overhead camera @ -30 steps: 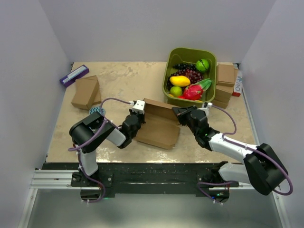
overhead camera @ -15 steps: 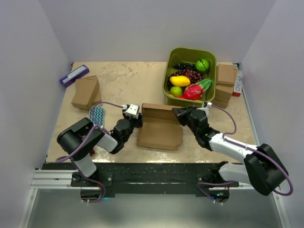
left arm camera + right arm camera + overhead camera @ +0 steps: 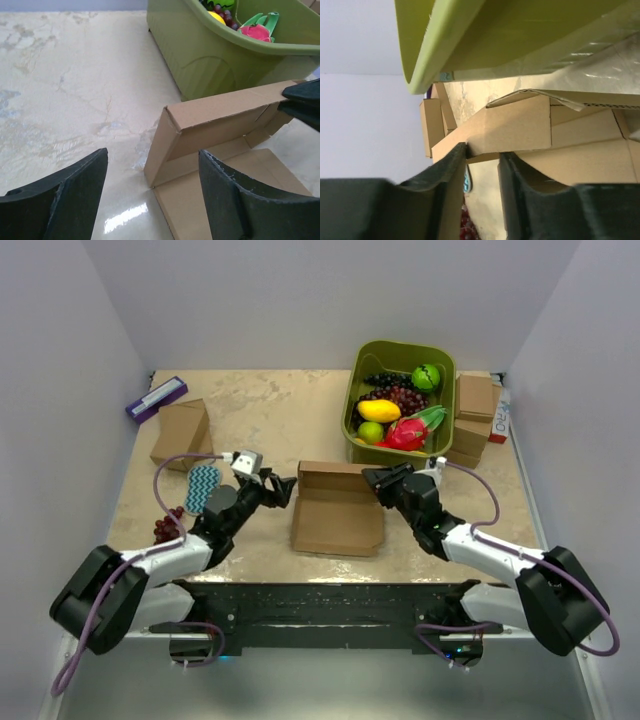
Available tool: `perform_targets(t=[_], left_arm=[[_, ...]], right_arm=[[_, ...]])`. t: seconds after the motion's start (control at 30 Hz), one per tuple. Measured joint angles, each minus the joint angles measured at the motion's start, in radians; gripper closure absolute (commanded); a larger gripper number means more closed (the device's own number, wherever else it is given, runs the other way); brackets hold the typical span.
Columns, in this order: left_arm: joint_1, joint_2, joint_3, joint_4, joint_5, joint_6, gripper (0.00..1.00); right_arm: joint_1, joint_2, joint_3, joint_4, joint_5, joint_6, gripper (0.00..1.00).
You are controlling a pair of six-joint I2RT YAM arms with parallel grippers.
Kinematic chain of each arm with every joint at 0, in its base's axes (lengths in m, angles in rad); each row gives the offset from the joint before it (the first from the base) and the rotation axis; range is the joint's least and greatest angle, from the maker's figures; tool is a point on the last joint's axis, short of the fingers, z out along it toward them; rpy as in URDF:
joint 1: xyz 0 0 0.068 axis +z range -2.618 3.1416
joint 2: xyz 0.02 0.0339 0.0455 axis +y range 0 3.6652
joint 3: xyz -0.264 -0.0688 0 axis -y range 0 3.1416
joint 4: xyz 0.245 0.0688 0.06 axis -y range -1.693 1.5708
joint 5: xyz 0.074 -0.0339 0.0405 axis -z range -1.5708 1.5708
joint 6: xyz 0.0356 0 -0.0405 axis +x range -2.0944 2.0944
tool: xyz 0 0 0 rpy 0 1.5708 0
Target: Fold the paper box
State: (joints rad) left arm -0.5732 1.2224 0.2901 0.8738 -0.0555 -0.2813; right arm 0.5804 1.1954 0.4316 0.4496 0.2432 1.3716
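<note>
From above, the right gripper (image 3: 377,480) covers the far right corner of the paper box (image 3: 338,515), so contact there cannot be told. Small boxes (image 3: 475,400) at the far right corner of the table (image 3: 270,410) sit partly behind the green bin (image 3: 354,400). Print on the white packet (image 3: 501,420) beside them is too small to read. The left arm (image 3: 172,558) hides part of a dark red cluster (image 3: 167,529) near the left edge. In the left wrist view the bottom edge cuts off the fingers (image 3: 65,200) of the left gripper (image 3: 151,152) and the box's floor. In the right wrist view the fingers (image 3: 440,190) are blurred.

The green bin (image 3: 353,405) crowds the paper box (image 3: 338,520) behind, perhaps touching; open table (image 3: 270,415) lies left.
</note>
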Motion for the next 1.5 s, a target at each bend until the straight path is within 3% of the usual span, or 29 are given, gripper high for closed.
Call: perform_targets(t=[0.17, 0.2, 0.33, 0.47, 0.57, 0.73, 0.87, 1.3, 1.5], left_arm=[[0.116, -0.078, 0.050, -0.211, 0.129, -0.119, 0.21], [0.122, -0.076, 0.068, -0.237, 0.145, -0.135, 0.21], [0.129, -0.051, 0.156, -0.301, 0.219, -0.204, 0.21], [0.132, 0.000, 0.217, -0.315, 0.259, -0.235, 0.20], [0.135, 0.055, 0.249, -0.325, 0.280, -0.242, 0.20], [0.136, 0.104, 0.269, -0.354, 0.292, -0.242, 0.19], [0.136, 0.106, 0.269, -0.368, 0.291, -0.242, 0.21], [0.139, 0.134, 0.269, -0.355, 0.309, -0.259, 0.35], [0.140, 0.145, 0.269, -0.334, 0.324, -0.259, 0.36]], right_arm=[[0.000, -0.106, -0.015, -0.083, -0.003, -0.050, 0.26], [0.000, -0.136, -0.015, -0.104, -0.004, -0.063, 0.16], [0.000, -0.257, -0.015, -0.189, -0.007, -0.126, 0.08], [0.000, -0.349, -0.014, -0.293, 0.003, -0.230, 0.08], [0.000, -0.378, 0.024, -0.416, 0.040, -0.339, 0.14], [0.000, -0.326, 0.200, -0.571, 0.093, -0.510, 0.19], [0.000, -0.257, 0.308, -0.591, 0.097, -0.599, 0.22], [0.000, -0.107, 0.323, -0.580, 0.000, -0.631, 0.28], [0.000, -0.060, 0.324, -0.575, -0.003, -0.632, 0.30]])
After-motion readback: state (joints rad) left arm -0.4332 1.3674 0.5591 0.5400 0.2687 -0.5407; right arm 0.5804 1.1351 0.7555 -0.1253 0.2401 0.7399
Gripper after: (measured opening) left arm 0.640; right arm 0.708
